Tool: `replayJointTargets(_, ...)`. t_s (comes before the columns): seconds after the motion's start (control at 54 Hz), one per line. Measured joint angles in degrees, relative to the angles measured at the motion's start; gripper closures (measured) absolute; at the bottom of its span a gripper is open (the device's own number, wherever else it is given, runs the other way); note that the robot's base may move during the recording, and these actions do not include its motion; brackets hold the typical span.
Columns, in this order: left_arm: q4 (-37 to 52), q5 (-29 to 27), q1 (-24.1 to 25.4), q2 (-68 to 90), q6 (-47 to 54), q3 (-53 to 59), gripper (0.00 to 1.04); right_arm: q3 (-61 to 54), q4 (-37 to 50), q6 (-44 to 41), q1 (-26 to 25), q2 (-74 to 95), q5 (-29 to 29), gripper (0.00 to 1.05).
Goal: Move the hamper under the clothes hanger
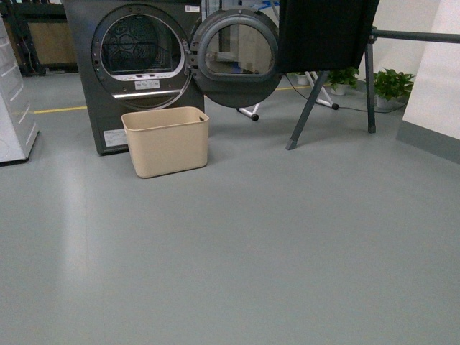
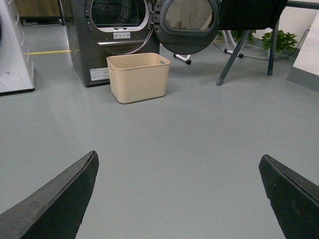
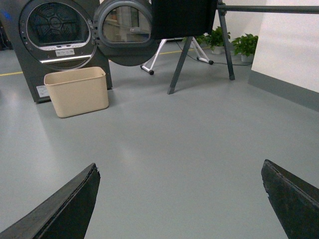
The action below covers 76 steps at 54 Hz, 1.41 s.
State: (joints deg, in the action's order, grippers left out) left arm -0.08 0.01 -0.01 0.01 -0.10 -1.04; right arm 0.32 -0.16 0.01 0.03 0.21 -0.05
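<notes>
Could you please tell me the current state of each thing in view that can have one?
dryer door: swung wide open.
clothes hanger: standing, a dark cloth draped over it.
hamper: upright on the floor in front of the dryer, not under the clothes hanger; nothing shows above its rim.
left gripper: open, holding nothing.
right gripper: open, holding nothing.

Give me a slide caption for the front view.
Beige hamper stands before the open dryer, left of the clothes hanger, not yet under it.
</notes>
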Motion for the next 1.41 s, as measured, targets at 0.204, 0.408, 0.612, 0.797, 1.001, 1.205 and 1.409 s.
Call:
replayJointTargets(0.204,0.0,0.0,0.0,0.0,0.0,0.0,0.07,0.0,0.0,0.0,0.0,0.0,0.0,0.08)
replayJointTargets(0.408,0.0,0.02,0.0,0.0,0.0,0.0,0.07,0.0,0.0,0.0,0.0,0.0,0.0,0.08)
replayJointTargets(0.612,0.0,0.02,0.0,-0.02,0.0,0.0,0.07,0.0,0.0,0.0,0.0,0.0,0.0,0.08)
replayJointTargets(0.797,0.0,0.02,0.0,0.0,0.0,0.0,0.07,0.0,0.0,0.0,0.0,0.0,0.0,0.08)
replayJointTargets(1.001,0.0,0.04,0.0,0.0,0.0,0.0,0.07,0.0,0.0,0.0,0.0,0.0,0.0,0.08)
replayJointTargets(1.205,0.02,0.04,0.0,0.11,0.02,0.0,0.07,0.0,0.0,0.02,0.0,0.0,0.11,0.08)
replayJointTargets(1.409,0.0,0.11,0.0,0.04,0.0,0.0,0.07,0.0,-0.02,0.0,0.0,0.0,-0.04,0.08)
